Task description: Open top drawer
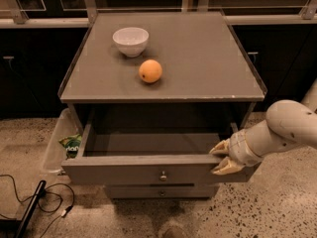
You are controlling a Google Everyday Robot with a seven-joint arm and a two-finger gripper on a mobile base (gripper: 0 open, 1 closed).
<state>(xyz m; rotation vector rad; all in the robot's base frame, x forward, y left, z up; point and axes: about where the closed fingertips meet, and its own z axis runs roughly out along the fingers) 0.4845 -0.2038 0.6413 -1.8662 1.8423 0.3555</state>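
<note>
The top drawer (124,170) of the grey cabinet is pulled well out, and its deep grey box shows empty inside. Its flat front carries a small round brass knob (163,175) near the middle. My gripper (219,158) is at the right end of the drawer front, away from the knob. Its two cream fingers (218,147) are spread apart, one above the front's top edge and one over its face. The arm comes in from the right.
A white bowl (131,40) and an orange (150,71) sit on the cabinet top (208,58). A narrower drawer front (162,192) shows below. A clear bin (53,145) with a green packet (72,143) stands at the left. Cables (29,202) lie on the floor.
</note>
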